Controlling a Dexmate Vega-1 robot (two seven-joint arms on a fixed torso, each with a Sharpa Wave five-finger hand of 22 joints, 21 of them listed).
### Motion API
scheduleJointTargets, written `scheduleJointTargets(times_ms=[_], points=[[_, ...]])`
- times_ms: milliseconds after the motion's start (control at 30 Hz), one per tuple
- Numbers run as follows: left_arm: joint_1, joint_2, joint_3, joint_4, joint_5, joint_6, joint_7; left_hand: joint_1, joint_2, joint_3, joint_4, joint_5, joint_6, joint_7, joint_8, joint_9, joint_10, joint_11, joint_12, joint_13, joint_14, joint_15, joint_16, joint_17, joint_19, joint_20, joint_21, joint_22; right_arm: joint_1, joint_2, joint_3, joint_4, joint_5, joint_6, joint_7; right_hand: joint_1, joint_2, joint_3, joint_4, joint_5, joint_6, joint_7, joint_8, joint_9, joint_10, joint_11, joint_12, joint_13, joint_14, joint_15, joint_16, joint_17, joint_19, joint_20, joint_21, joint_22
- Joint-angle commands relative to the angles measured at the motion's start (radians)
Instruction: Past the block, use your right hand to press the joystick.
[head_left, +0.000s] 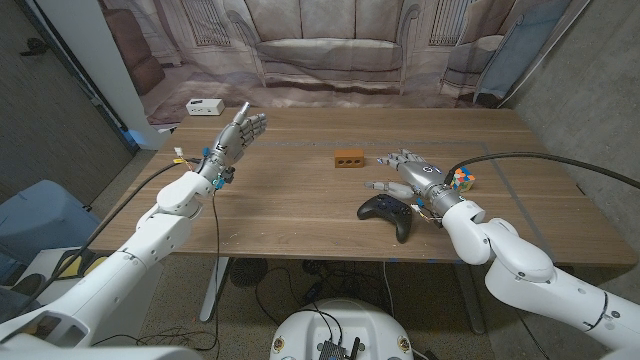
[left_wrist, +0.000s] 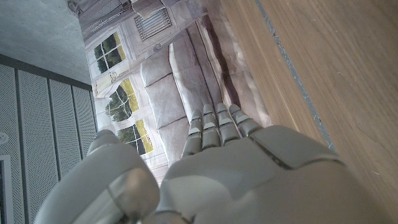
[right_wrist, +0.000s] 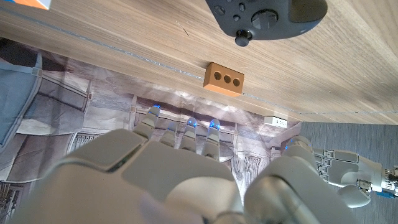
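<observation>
A black game controller lies on the wooden table near the front edge, right of the middle. Its joystick sticks up as a small black knob in the right wrist view. A small brown block with holes in its side sits farther back; the block is also seen past the controller. My right hand is just behind and to the right of the controller, fingers spread, holding nothing; the right hand is apart from the joystick. My left hand is raised at the back left, fingers straight, empty.
A colourful puzzle cube sits just right of my right hand. A white power strip lies at the back left corner. A printed backdrop hangs behind the table. In the left wrist view, my left hand is near the table's far edge.
</observation>
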Motion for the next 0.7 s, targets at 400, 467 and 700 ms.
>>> scheduleJointTargets(times_ms=[400, 467, 700], points=[[-0.012, -0.001, -0.006, -0.004, 0.003, -0.001, 0.006, 0.001, 0.003, 0.002, -0.004, 0.0, 0.011, -0.002, -0.001, 0.006, 0.005, 0.0, -0.002, 0.002, 0.002, -0.003, 0.001, 0.001, -0.001, 0.003, 0.002, 0.005, -0.057, 0.055, 0.078, 0.032, 0.113, 0.09, -0.197, -0.046, -0.029, -0.032, 0.007, 0.026, -0.035, 0.044, -0.008, 0.0, 0.008, 0.017, 0.004, 0.005, 0.032, -0.006, 0.011, -0.002, 0.043, -0.049, 0.012, 0.002], [-0.011, 0.001, -0.006, -0.01, 0.006, 0.002, 0.01, 0.001, 0.004, 0.002, -0.004, 0.0, 0.011, -0.002, -0.002, 0.006, 0.004, 0.0, -0.003, 0.002, 0.002, -0.003, 0.001, 0.001, -0.001, 0.003, 0.002, 0.005, -0.062, 0.054, 0.088, 0.034, 0.124, 0.102, -0.211, -0.048, -0.031, -0.034, 0.006, 0.03, -0.062, 0.054, -0.013, 0.0, 0.011, 0.018, 0.004, 0.005, 0.038, -0.006, 0.011, -0.004, 0.056, -0.053, 0.015, 0.002], [-0.011, 0.008, -0.001, -0.031, 0.015, 0.021, 0.022, 0.001, 0.004, 0.002, -0.005, 0.0, 0.011, -0.001, -0.002, 0.006, 0.007, -0.002, -0.002, 0.002, 0.002, -0.003, 0.001, 0.001, -0.001, 0.002, 0.002, 0.005, -0.086, 0.06, 0.14, 0.048, 0.213, 0.173, -0.253, -0.046, -0.033, -0.037, 0.003, 0.04, -0.093, 0.072, -0.006, 0.0, 0.017, 0.028, 0.004, 0.004, 0.061, -0.004, 0.011, -0.008, 0.111, -0.086, 0.026, 0.001]])
